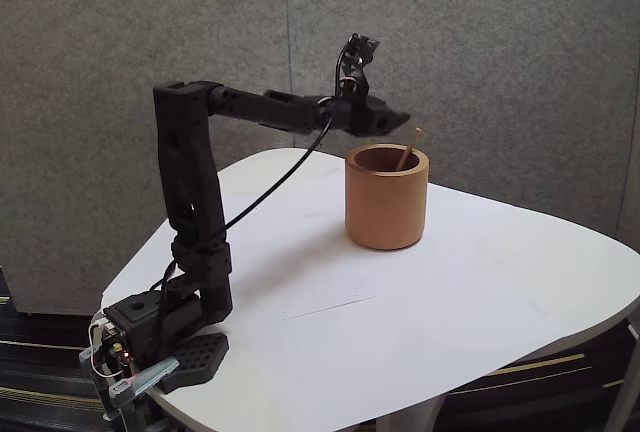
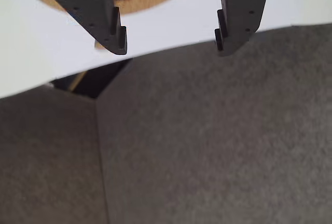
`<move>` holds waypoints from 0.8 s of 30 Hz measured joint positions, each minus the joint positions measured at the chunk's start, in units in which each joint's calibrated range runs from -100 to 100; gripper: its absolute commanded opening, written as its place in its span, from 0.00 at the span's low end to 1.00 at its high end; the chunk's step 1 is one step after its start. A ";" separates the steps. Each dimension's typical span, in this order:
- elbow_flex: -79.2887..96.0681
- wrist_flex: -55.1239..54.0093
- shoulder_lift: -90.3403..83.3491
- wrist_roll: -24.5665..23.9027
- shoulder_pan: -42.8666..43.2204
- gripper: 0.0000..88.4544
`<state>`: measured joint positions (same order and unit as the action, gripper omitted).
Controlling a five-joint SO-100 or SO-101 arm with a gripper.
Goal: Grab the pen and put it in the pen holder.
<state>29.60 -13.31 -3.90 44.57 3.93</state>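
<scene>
Even soft light; faint shadows; wrist view slightly blurred.

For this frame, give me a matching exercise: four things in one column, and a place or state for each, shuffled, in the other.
Things:
1. pen
2. pen holder
3. gripper
4. black cable

Places or states:
A. standing upright on the white table
B. open, with nothing between the jaws
C. leaning inside the cup, tip sticking out above the rim
D. hanging in a curve between the upper arm and the base

Pairs: 1-C, 2-A, 3-B, 4-D
</scene>
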 measured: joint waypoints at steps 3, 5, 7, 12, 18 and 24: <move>-6.32 1.61 -0.17 0.00 0.00 0.27; -10.47 3.90 -0.76 0.00 0.00 0.27; -14.53 7.20 -2.20 -0.05 0.00 0.27; -18.05 17.46 -9.31 -0.24 0.00 0.27; -15.07 30.93 -23.20 -8.50 0.00 0.27; -1.35 38.31 -39.71 -20.51 0.00 0.27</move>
<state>28.25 25.00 -43.61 24.05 3.93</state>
